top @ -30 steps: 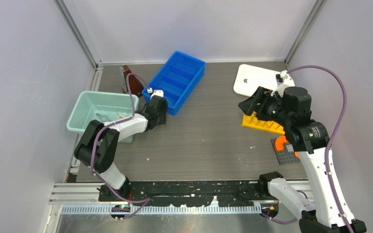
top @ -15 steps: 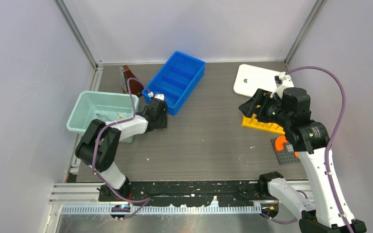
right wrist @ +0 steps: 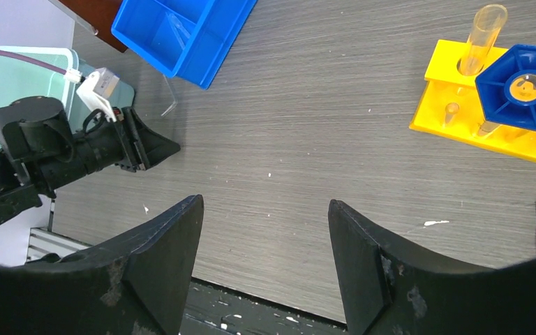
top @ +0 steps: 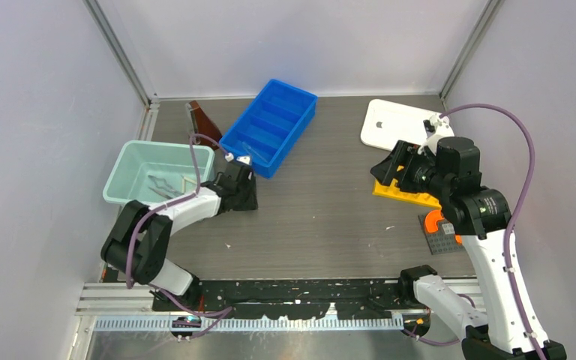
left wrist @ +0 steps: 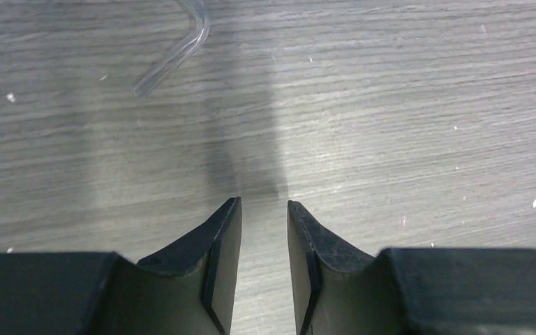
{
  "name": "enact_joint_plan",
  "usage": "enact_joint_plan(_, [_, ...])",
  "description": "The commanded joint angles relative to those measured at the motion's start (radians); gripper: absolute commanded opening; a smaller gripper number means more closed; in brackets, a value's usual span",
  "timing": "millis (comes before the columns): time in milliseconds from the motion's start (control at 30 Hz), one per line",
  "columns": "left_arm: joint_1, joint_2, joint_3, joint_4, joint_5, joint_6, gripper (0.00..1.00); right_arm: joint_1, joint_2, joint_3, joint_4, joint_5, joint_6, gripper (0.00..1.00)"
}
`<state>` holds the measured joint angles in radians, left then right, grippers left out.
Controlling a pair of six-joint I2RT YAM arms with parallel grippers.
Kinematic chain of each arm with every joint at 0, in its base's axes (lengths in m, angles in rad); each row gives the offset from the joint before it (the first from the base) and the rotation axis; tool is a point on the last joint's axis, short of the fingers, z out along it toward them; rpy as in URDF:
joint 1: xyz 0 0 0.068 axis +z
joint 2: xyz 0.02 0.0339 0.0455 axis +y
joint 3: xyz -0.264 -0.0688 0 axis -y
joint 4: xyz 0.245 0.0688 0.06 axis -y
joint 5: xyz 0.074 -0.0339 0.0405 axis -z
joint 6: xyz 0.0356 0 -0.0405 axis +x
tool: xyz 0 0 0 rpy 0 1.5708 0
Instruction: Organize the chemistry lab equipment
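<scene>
The left gripper (left wrist: 264, 202) is hovering low over the grey wood-grain table (left wrist: 391, 105), just off the near end of the blue compartmented plastic bin (top: 270, 127). Its jaws are standing only a narrow way apart and are gripping nothing. A bent clear glass tube (left wrist: 174, 59) is lying flat on the table a little ahead of the fingertips, untouched and just beside that same end of the bin. A thin clear glass rod (right wrist: 178, 31) is resting inside one of the bin's compartments.

Left of the bin, a pale teal plastic tub (top: 131, 161) is holding silver scissor-like metal tongs (top: 159, 187) and a small white triangle (top: 187, 180).

Well to the right of the bin, the right gripper (right wrist: 262, 206) is hanging in the air with its jaws spread wide and empty. Below it, a yellow holed rack (right wrist: 436, 77) is carrying an upright clear tube (right wrist: 485, 28) and a blue-capped tube (right wrist: 523, 84). A flat white lid (top: 390, 124) is lying just beyond the rack
</scene>
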<state>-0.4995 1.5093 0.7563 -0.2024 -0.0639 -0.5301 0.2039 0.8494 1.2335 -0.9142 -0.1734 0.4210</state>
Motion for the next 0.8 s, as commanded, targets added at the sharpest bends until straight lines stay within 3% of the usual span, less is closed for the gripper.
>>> enact_joint_plan(0, [-0.005,-0.098,-0.006,-0.043,-0.077,-0.043,0.32,0.005,-0.026,-0.014,-0.003,0.01,-0.01,0.72])
enact_joint_plan(200, [-0.003,-0.08,0.013,0.029,-0.236,-0.039,0.35,0.005,-0.056,-0.021,-0.001,0.001,0.013,0.72])
enact_joint_plan(500, [-0.002,0.034,0.07,0.158,-0.335,0.073,0.35,0.005,-0.078,-0.02,-0.018,0.001,-0.007,0.72])
enact_joint_plan(767, [0.018,0.116,0.109,0.197,-0.269,0.165,0.36,0.005,-0.078,-0.053,-0.008,-0.005,-0.02,0.72])
